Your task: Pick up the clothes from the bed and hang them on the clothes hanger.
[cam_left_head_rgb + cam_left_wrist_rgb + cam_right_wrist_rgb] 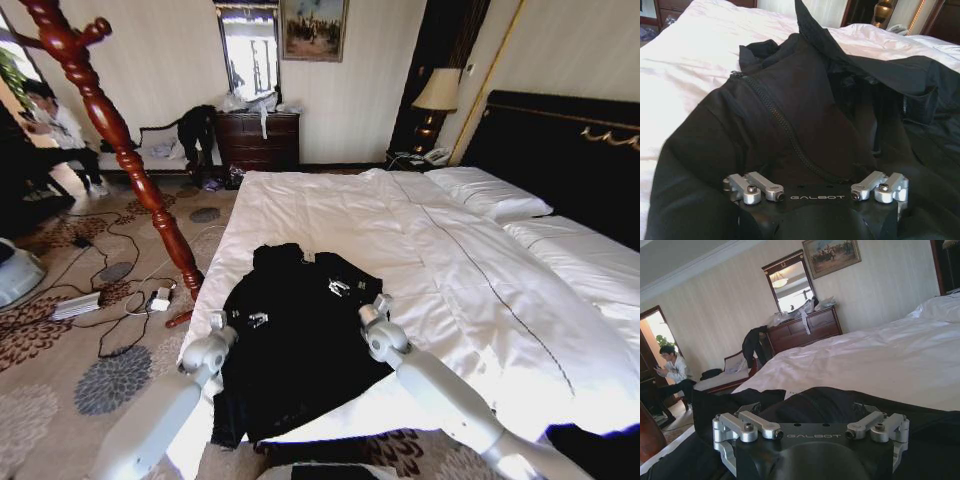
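The clothes (295,335) are lying spread at the near corner of the bed (470,270). I am keeping the left gripper (248,320) down at the fabric and hovering the right gripper (340,290) over it, fingers released on both. The clothes hanger (120,140) is standing left of the bed.

top of the clothes hanger (110,125) cut off, the clothes (295,340) hem hidden over bed edge
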Robot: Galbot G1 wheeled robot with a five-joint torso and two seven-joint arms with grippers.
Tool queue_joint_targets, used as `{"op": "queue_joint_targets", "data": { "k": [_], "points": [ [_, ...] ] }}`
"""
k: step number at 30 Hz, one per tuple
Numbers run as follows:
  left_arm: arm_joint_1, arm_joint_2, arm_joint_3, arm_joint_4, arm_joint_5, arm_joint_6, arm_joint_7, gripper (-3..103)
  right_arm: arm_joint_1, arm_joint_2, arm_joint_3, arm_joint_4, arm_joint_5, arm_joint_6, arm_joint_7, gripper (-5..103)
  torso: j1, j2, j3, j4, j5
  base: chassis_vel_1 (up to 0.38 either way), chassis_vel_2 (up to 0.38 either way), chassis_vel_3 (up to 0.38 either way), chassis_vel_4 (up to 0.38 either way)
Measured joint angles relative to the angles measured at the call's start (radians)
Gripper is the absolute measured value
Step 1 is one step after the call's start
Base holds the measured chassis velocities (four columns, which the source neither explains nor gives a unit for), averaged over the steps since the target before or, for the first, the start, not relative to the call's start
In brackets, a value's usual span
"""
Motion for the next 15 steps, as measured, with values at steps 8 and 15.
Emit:
{"op": "queue_joint_targets", "data": {
  "k": [8, 15],
  "points": [
    [-0.005, -0.015, 0.009, -0.022, -0.052, -0.004, -0.016, 59, -0.086, -0.039, 0.081, 0.049, -0.016, -0.005, 0.011, 100, 0.0, 0.0, 0.0, -0.0002, -0.0002, 0.0, 0.0, 0.0, 0.0],
    [-0.013, 0.0, 0.019, -0.036, -0.084, -0.007, -0.017, 38, -0.145, -0.066, 0.144, 0.082, -0.031, -0.006, 0.012, 100, 0.0, 0.0, 0.0, -0.0002, -0.0002, 0.0, 0.0, 0.0, 0.0]
  ]
}}
